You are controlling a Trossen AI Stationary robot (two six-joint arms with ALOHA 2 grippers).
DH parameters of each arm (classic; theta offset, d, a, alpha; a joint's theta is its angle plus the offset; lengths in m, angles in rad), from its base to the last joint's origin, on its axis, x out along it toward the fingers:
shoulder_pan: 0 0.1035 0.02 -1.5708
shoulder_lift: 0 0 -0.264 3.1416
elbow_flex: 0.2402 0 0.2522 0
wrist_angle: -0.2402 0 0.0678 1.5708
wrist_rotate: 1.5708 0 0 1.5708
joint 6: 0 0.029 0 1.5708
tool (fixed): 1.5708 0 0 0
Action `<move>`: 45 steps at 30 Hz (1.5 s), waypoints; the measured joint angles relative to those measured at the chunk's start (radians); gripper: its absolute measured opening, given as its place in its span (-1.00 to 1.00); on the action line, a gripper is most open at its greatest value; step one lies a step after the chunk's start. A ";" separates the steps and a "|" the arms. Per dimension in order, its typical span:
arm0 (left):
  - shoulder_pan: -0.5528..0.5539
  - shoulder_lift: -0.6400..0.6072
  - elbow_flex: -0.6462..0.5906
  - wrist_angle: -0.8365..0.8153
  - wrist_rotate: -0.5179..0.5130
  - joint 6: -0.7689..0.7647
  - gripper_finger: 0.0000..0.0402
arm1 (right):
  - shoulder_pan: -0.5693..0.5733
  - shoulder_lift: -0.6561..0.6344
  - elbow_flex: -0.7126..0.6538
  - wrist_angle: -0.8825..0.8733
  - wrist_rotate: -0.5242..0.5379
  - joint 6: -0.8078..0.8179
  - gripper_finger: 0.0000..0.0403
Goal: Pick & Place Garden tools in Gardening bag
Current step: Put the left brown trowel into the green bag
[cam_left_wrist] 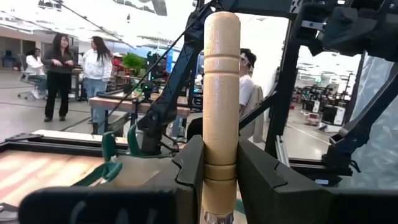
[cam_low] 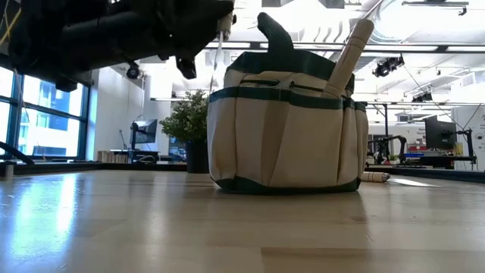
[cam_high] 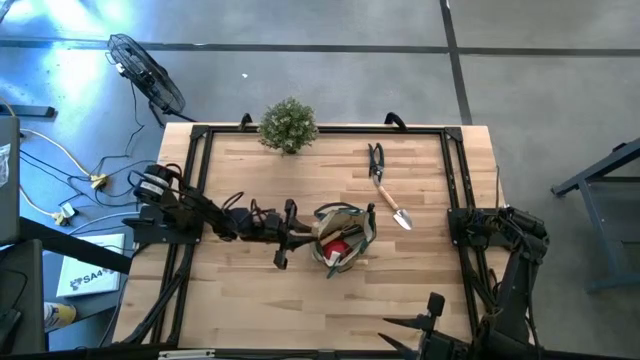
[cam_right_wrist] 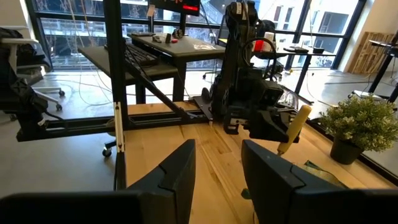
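Tool: my left gripper [cam_left_wrist: 219,177] is pinched on the wooden handle of a tool [cam_left_wrist: 221,93]. In the left wrist view the handle stands straight up between my two fingers [cam_left_wrist: 190,168].
Why: I hold it low on the handle so I can steer it over the bag's mouth.
Left arm: it reaches across the table [cam_high: 250,310], and the gripper hangs just beside the bag [cam_high: 340,238].
Metal end: I think a thin metal part points down by the bag in the low view, but I can't tell which tool it is.
Bag: it sits upright near the middle of the table. A wooden handle [cam_low: 350,53] already sticks out of the top, and something red shows inside from above.
Left to do: a trowel [cam_high: 390,203] and dark snips [cam_high: 375,160] lie flat on the table, near the bag on its right side.
Right gripper [cam_right_wrist: 217,171]: parked over the table's front right part, jaws partly open, holding nothing.
Table: pale wood with a black frame. A plant [cam_high: 288,125] stands at the far edge.
Room: a big bright hall with desks, screens and windows. People stand far off.
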 joint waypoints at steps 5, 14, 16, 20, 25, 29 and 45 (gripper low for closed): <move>0.000 0.000 -0.012 0.008 -0.025 0.029 -0.70 | -0.006 0.000 0.000 0.000 0.004 0.000 -0.40; 0.000 0.000 0.020 0.011 -0.026 0.029 -0.70 | -0.020 0.000 0.000 0.001 -0.001 0.000 -0.40; 0.000 0.000 0.029 0.002 -0.027 0.028 -0.70 | -0.022 0.000 0.000 0.001 -0.002 0.000 -0.40; 0.000 0.000 0.040 -0.050 -0.053 0.042 -0.70 | -0.027 0.000 0.000 0.001 -0.004 0.000 -0.40; 0.000 0.000 0.045 -0.105 -0.085 0.044 -0.70 | -0.026 0.000 0.000 0.001 -0.005 0.000 -0.40; 0.000 0.000 0.045 -0.111 -0.089 0.044 -0.70 | -0.026 0.000 0.000 0.001 -0.006 0.000 -0.40; -0.015 0.101 0.045 -0.101 -0.070 -0.016 -0.70 | -0.026 0.000 0.000 0.002 -0.010 0.001 -0.40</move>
